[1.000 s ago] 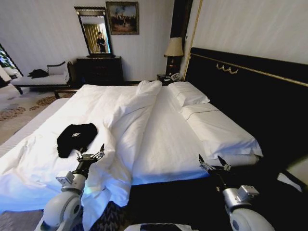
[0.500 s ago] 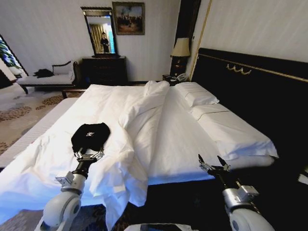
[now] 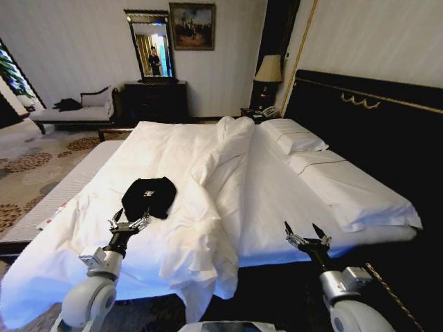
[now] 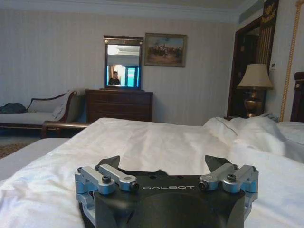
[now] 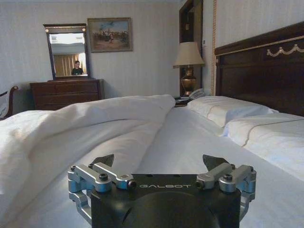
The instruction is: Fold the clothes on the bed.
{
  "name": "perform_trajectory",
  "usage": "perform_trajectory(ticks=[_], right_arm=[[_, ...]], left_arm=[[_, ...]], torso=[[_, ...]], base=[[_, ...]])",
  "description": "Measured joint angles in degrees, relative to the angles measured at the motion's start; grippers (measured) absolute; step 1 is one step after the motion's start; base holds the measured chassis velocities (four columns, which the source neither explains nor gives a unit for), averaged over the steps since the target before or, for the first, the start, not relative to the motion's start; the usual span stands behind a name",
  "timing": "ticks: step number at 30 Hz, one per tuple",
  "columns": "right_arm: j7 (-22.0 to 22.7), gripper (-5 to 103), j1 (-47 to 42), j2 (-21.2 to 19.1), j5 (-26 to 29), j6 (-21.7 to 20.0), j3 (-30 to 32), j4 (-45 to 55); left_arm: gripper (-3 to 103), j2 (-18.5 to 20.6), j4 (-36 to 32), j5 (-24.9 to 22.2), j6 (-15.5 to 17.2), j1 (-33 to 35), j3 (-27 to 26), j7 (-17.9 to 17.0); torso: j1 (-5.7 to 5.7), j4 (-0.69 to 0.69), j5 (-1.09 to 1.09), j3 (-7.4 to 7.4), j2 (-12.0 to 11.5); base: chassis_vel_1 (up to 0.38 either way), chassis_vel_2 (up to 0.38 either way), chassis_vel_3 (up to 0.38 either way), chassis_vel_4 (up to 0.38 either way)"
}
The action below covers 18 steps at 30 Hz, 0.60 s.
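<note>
Lower left of the head view: the left gripper (image 3: 129, 223), fingers spread and empty, sits just below the black T-shirt (image 3: 149, 196) on the bed (image 3: 277, 200); the right gripper (image 3: 307, 237), also open and empty, waits well apart at lower right.

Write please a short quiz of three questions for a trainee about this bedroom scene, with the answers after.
1. True or false: the black T-shirt already lies folded flat in a neat rectangle.
2. Which gripper is nearer the T-shirt? A) the left gripper B) the right gripper
3. Fill in: the T-shirt lies on the white ____ of the bed.

Key:
1. False. It lies spread out, not yet folded.
2. A. The left gripper, open, hovers just short of the T-shirt; the right gripper, also open, is by the bed's near edge on the pillow side.
3. duvet.
</note>
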Motion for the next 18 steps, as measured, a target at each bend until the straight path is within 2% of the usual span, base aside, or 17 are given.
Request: perform_trajectory(ticks=[18], right_arm=[[-0.2, 100, -0.4, 0.0, 0.3, -0.4, -0.2, 1.5]], left_arm=[[100, -0.1, 0.0, 0.0, -0.1, 0.2, -0.1, 0.1]], torso=[[0.0, 0.0, 0.0, 0.0, 0.0]], base=[[0.152, 0.218, -0.154, -0.22]])
